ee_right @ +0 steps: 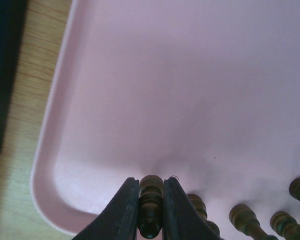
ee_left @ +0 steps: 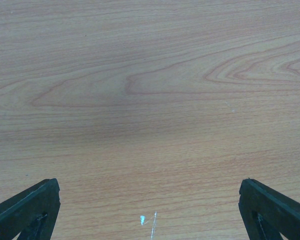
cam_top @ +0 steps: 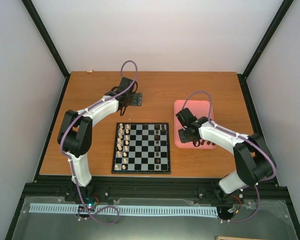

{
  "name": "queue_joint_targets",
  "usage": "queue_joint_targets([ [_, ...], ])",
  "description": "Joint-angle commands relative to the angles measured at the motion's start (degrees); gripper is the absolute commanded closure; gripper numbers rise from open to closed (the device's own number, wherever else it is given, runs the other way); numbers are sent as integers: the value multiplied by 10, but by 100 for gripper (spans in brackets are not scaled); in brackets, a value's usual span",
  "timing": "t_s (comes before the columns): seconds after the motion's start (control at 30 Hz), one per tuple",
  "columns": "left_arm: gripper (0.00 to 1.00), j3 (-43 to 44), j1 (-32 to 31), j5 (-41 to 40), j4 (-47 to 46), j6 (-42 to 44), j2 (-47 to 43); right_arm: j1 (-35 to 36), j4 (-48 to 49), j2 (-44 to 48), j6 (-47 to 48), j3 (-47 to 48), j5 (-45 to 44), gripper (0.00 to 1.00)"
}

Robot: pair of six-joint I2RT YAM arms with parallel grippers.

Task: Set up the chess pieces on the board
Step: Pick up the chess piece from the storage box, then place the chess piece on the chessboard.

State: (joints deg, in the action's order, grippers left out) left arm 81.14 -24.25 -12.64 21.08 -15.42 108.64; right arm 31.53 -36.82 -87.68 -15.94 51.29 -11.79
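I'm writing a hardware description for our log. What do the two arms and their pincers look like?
Both the left arm and the right arm have white shell links joined by bulky black joints, with a thin purple cable looping along each. The left pincer and right pincer have black, wedge-shaped fingers tapering to the tips. No markings are visible.

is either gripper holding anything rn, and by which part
The right gripper is shut on one dark chess piece, pinched by its sides around mid-body, above the pink tray. The left gripper is open and holds nothing.
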Motion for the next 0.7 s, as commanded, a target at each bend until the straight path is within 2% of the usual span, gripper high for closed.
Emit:
queue_joint_targets([
  [0.0,0,22,2,-6,9,-5,10,-2,-13,48,-4,25,13,92],
  [0.23,0,23,3,-5,8,-4,12,21,20,71,-1,48,45,92],
  [0.67,0,23,3,-4,8,-3,10,93,33,-42,-5,117,45,92],
])
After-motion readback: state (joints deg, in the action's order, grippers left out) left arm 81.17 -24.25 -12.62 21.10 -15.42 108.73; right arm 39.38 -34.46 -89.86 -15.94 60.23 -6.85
